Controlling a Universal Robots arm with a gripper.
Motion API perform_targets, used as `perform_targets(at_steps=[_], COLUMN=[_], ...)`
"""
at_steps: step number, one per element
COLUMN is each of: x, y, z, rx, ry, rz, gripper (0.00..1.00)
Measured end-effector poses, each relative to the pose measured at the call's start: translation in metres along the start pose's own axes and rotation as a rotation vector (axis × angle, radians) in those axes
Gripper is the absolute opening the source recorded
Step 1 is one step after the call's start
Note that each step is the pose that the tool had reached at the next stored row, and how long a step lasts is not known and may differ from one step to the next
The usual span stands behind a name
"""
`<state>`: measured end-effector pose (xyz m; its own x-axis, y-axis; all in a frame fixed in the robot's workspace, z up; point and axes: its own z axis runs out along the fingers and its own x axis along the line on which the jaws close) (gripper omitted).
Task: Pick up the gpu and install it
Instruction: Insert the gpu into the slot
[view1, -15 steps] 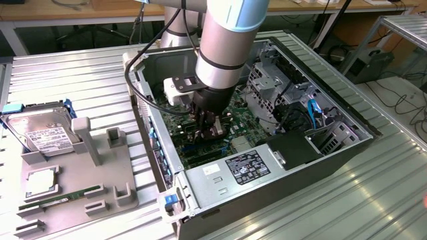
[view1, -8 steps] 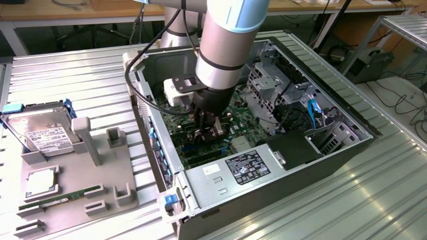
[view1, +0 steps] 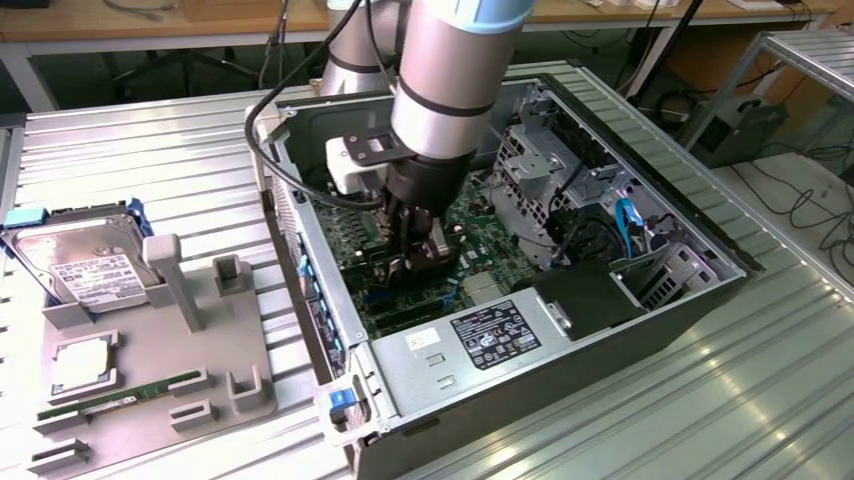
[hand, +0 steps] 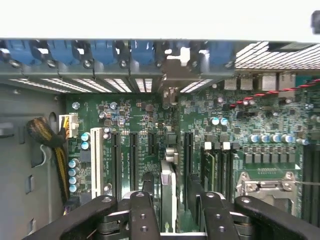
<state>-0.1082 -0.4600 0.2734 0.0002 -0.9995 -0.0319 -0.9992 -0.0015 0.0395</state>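
Both fingers (hand: 141, 215) flank the gpu (hand: 168, 192), seated edge-on.

end effector (view1: 424, 262) inside open PC case (view1: 694, 300) (over motherboard (view1: 481, 215)) | hard drive (view1: 80, 262) on tray (view1: 160, 385)

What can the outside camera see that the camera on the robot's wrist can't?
Exterior view alone: the hard drive, the grey holder tray with a green memory stick, the robot arm, and the whole computer case on the metal table.

Wrist view alone: the black card slots and yellow cable bundle.

Both: the gripper inside the case above the green motherboard, with the gpu standing edge-on between its fingers.
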Motion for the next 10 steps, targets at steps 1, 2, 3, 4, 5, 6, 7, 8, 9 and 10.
perform_targets(at_steps=[1, 2, 3, 4, 5, 6, 7, 8, 9, 10], x=[-0.001, -0.003, -0.005, -0.007, -0.009, -0.012, -0.013, -0.014, -0.014, -0.014], y=[0.0001, 0.0002, 0.0003, 0.0005, 0.0006, 0.0006, 0.0007, 0.0005, -0.0003, -0.0018], z=[-0.0032, -0.0070, -0.0104, -0.0129, -0.0148, -0.0163, -0.0176, -0.0180, -0.0180, -0.0180], rx=[0.0000, 0.0001, 0.0002, -0.0001, 0.0000, 0.0002, -0.0001, -0.0001, -0.0005, -0.0020], ry=[0.0026, 0.0074, 0.0124, 0.0182, 0.0231, 0.0257, 0.0277, 0.0282, 0.0282, 0.0283], rz=[0.000, 0.000, 0.000, 0.001, 0.001, 0.001, 0.001, 0.001, 0.001, 0.001], gripper=[0.40, 0.40, 0.40, 0.40, 0.40, 0.40, 0.40, 0.38, 0.32, 0.25])
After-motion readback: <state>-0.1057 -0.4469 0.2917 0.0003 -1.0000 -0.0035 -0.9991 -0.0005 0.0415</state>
